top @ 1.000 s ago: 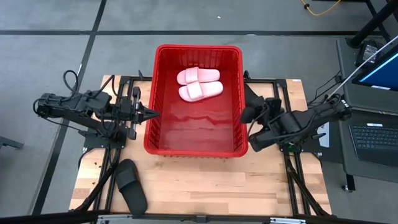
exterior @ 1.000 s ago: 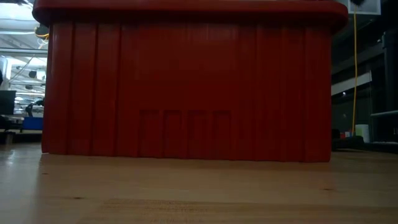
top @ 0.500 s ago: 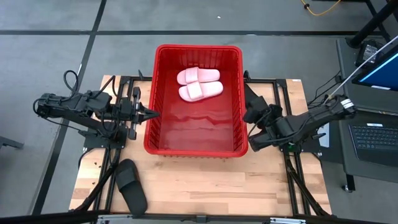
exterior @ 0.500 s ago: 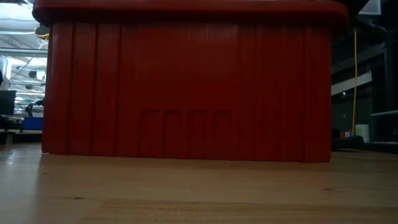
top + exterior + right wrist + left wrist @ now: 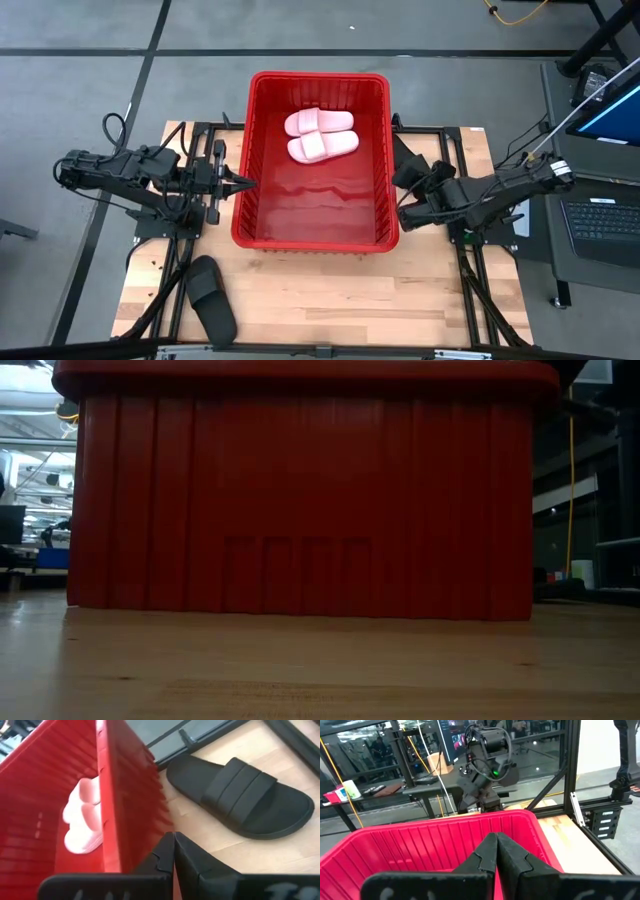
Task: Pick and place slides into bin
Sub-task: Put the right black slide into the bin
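Observation:
The red bin point(image 5: 318, 235) stands mid-table and fills the low view point(image 5: 300, 490). Two pale pink slides point(image 5: 320, 136) lie side by side on its floor at the far end and also show in the right wrist view point(image 5: 82, 815). One black slide point(image 5: 212, 298) lies sole down at the table's near left. Another black slide point(image 5: 240, 795) lies sole down on the table just right of the bin, partly under my right arm in the high view point(image 5: 404, 158). My left gripper point(image 5: 248, 184) is shut at the bin's left rim. My right gripper point(image 5: 402, 212) is shut beside the bin's right wall, nearer than that slide.
The bin's tall right wall point(image 5: 125, 795) stands between my right gripper and the pink slides. Black frame rails point(image 5: 470, 280) run along the table's sides. Bare wooden tabletop point(image 5: 330, 295) lies nearer than the bin. A desk with a laptop point(image 5: 600, 220) stands off the table's right.
My right gripper has come down beside the bin's right wall, staying shut, and has turned a little. My left arm and all the slides have kept still.

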Controlling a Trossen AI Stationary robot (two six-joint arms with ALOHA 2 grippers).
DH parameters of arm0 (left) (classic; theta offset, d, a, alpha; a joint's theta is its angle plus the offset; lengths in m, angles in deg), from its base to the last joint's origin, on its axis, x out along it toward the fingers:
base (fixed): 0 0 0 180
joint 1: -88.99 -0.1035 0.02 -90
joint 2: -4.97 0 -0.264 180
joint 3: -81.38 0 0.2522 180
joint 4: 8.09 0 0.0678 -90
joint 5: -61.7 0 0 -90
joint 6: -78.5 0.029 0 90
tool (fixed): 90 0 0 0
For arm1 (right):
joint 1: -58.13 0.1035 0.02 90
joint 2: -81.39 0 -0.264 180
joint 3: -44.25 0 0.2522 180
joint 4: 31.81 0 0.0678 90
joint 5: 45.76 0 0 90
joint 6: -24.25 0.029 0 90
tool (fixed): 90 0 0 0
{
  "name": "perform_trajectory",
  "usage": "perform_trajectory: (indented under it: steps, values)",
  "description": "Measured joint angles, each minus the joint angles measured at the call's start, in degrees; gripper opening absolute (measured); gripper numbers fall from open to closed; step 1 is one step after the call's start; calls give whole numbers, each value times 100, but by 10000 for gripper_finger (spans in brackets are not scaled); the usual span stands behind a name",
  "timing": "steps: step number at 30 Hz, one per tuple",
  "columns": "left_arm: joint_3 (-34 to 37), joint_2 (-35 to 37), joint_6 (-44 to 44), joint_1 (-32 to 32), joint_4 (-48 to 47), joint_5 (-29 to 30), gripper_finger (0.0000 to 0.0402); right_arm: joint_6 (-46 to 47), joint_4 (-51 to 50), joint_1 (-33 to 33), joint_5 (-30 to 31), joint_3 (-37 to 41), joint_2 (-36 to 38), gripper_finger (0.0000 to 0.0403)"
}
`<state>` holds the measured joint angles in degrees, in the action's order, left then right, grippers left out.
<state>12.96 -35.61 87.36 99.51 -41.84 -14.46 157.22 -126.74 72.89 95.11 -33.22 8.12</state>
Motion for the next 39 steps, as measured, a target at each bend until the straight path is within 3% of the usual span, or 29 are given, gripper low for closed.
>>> perform_trajectory:
  steps: [13, 20, 26, 32, 39]
  values:
    - [0, 0, -74, 0, 0, 10, 7, 1, -72, -739, -152, 0, -2, 15]
    - [0, 0, -57, -2, 0, 20, 1, -576, -146, -821, -107, 0, -2, 13]
    - [0, 0, -55, -17, 0, 22, 5, -152, -94, -748, 757, 209, -2, 4]
    - [0, 0, -55, -17, 0, 24, 1, 379, 185, -470, 900, 758, 143, 5]
    - [0, 0, -57, -17, 2, 24, 5, 464, 969, -173, 2124, 1632, 724, 6]
